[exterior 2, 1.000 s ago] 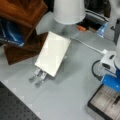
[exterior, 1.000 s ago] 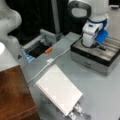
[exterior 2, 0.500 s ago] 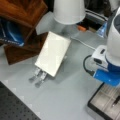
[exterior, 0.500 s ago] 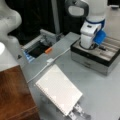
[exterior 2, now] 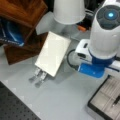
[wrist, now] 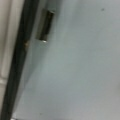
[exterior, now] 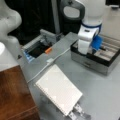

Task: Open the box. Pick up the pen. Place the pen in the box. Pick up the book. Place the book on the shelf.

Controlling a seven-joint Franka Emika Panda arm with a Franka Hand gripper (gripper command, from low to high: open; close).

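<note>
The box (exterior: 100, 63) stands open at a front view's right, its beige lining showing. A slim dark pen (exterior 2: 116, 100) lies inside the box (exterior 2: 105, 105). My gripper (exterior: 84, 51) hangs over the box's left end, and its fingers are hidden behind the white and blue hand (exterior 2: 91, 70). The wrist view looks down on the box's black rim (wrist: 17, 65), its front tab (wrist: 45, 25) and bare table. The white spiral-bound book (exterior: 58, 91) leans on a metal stand, apart from the gripper. The brown shelf (exterior: 15, 100) sits at a front view's bottom left.
A grey tray (exterior: 37, 47) with a dark hollow and an orange item sits behind the book. A white cable (exterior: 42, 70) runs across the table. The slatted metal stand (exterior 2: 38, 76) juts from under the book (exterior 2: 53, 52). A white robot base (exterior 2: 68, 11) stands near the shelf (exterior 2: 21, 11).
The arm has drifted from over the box's inside toward its left end and the table, filling more of a front view. The book has not moved.
</note>
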